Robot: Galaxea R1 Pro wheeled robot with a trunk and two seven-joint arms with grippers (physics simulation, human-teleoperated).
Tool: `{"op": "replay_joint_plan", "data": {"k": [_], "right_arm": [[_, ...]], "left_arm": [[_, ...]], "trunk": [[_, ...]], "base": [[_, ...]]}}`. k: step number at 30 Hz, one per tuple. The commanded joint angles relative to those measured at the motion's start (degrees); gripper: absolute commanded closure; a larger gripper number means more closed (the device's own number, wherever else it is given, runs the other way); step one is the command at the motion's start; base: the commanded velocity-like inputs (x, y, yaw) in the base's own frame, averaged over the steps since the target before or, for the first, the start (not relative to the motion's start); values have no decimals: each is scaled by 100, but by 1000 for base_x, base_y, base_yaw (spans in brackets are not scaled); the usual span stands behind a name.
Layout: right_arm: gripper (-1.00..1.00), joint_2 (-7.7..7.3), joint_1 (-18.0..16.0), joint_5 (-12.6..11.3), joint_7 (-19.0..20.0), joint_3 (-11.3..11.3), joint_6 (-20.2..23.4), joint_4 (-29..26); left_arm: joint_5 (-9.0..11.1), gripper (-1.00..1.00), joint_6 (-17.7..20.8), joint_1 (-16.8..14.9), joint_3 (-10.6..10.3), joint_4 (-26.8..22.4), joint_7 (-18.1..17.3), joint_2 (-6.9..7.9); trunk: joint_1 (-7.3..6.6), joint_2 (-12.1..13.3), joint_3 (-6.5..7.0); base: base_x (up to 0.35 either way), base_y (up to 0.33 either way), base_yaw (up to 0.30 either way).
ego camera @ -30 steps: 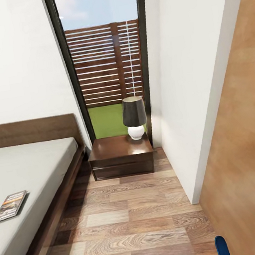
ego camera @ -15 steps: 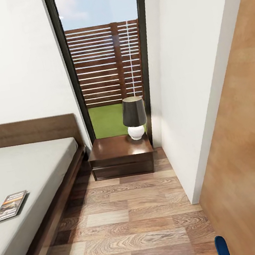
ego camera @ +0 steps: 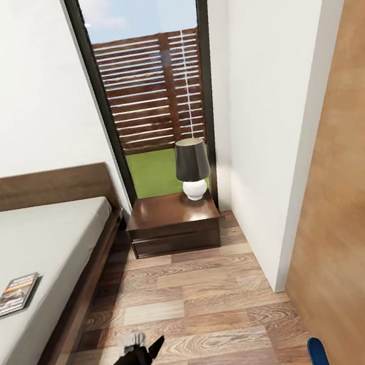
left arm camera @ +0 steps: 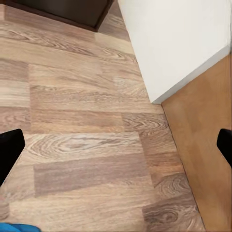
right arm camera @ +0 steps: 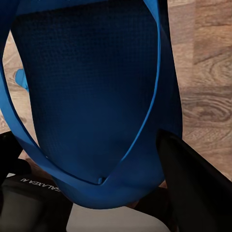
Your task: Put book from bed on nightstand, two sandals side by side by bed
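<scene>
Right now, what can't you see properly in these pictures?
- The book on the bed: in the head view its cover lettering is too small to read.
- A blue sandal: the head view's bottom edge cuts it off.
- The sandal in the right wrist view: too close; its top end runs past the edge.
- The left gripper: its fingertips sit at the left wrist view's edges.

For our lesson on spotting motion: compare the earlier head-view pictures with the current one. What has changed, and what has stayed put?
The left arm has risen into view and reaches forward over the floor, its left end effector open and empty. The book on the bed, the nightstand, lamp and blue sandal are unchanged.
</scene>
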Motion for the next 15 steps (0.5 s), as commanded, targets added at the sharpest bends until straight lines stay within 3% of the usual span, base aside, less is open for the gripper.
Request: {"op": "replay_joint_plan", "data": {"k": [1, 5, 10, 12, 15], "right_arm": [[100, -4, -3, -62, 5, 40, 24, -2], [100, -6, -3, -71, 10, 40, 31, -2], [100, -7, -3, -77, 10, 40, 33, -2], [100, -7, -3, -78, 10, 40, 33, -2], [100, -7, -3, -78, 10, 40, 33, -2]], "left_arm": [[51, -100, 194, -6, 6, -120, -3, -2], [42, -100, 1013, -22, 5, -810, 95, -5], [34, -100, 1350, -215, 5, -1138, 397, -10], [41, -100, 1659, -381, 5, -1145, 797, -16], [87, -100, 2246, -610, 2, -1145, 1720, -34]], "trunk": [[-1, -2, -6], [-1, -2, -6], [-1, -2, -6], [-1, -2, -6], [-1, -2, -6]], "base": [[0, 0, 0], [0, 0, 0], [0, 0, 0], [0, 0, 0], [0, 0, 0]]}}
